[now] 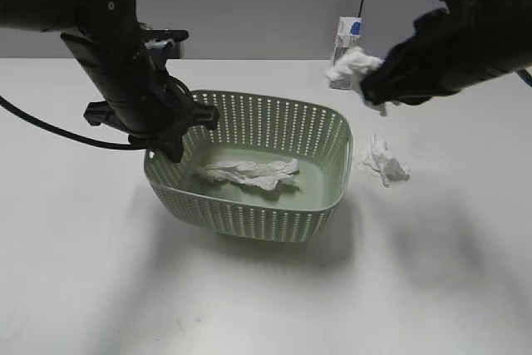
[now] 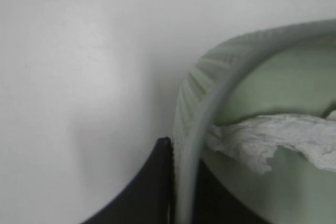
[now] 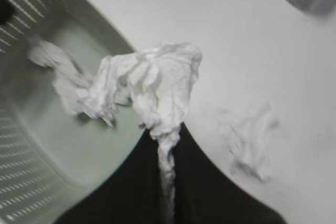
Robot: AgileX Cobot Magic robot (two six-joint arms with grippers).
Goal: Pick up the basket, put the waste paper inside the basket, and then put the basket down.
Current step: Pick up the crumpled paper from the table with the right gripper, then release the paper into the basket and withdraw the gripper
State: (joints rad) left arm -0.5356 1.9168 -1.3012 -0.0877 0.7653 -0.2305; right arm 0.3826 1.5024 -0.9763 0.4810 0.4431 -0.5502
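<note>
The left gripper clamps the sage-green basket's rim, holding it tilted off the white table, one tissue wad inside. The right gripper pinches another wad (light, soft, easily squeezed) above the far rim. A third wad lies beside the basket. Both wrist views are blurred.

Your left tool gripped the basket by its left rim, tilting it above the surface with one waste paper wad inside. Your right tool held another wad aloft; a third lay just right of the basket.
</note>
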